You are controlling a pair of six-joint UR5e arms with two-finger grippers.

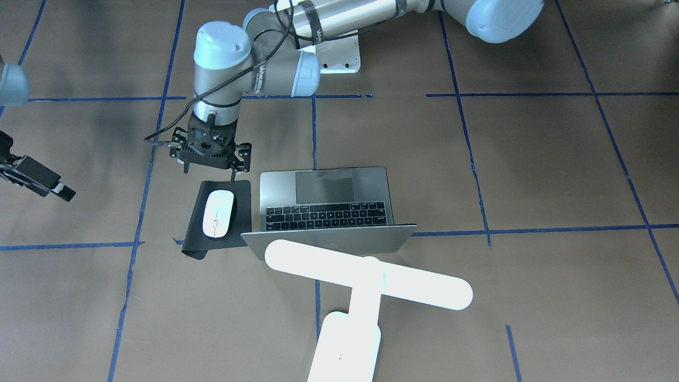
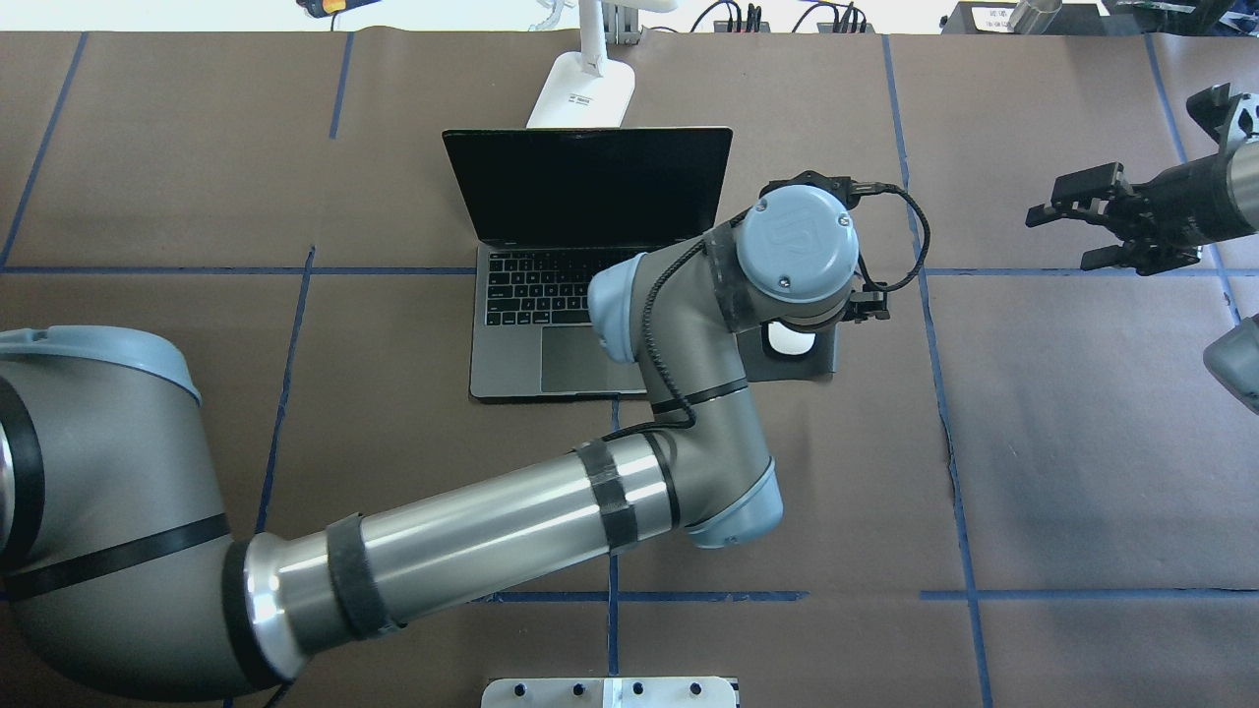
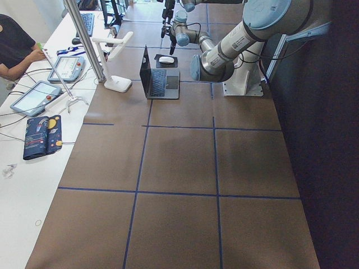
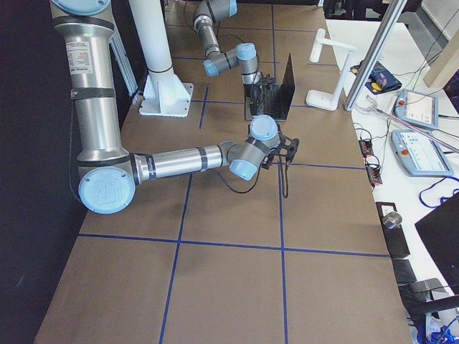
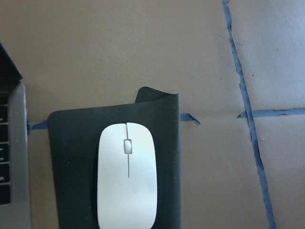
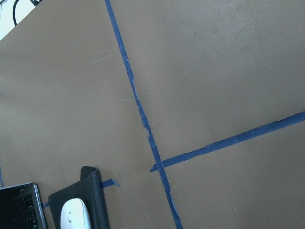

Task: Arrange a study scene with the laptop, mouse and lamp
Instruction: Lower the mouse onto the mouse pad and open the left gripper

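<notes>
The laptop (image 1: pixel 326 204) stands open at mid-table, screen (image 2: pixel 587 187) toward the robot. The white mouse (image 1: pixel 218 213) lies on a black mat (image 1: pixel 240 196) beside the laptop, on the robot's right of it. It fills the lower part of the left wrist view (image 5: pixel 127 176). My left gripper (image 1: pixel 209 172) hovers open and empty above the mat's robot-side edge; the wrist hides most of the mouse (image 2: pixel 790 339) from overhead. The white lamp (image 1: pixel 366 281) stands behind the laptop, its base (image 2: pixel 580 93) at the far edge. My right gripper (image 2: pixel 1067 231) is open and empty, far to the right.
The mat's far corner (image 5: pixel 157 95) is curled up. The white robot pedestal (image 1: pixel 339 55) sits at the robot's side of the table. An operators' bench with tablets (image 3: pixel 33 95) runs beyond the lamp. Blue tape lines (image 6: pixel 143 119) cross the brown tabletop.
</notes>
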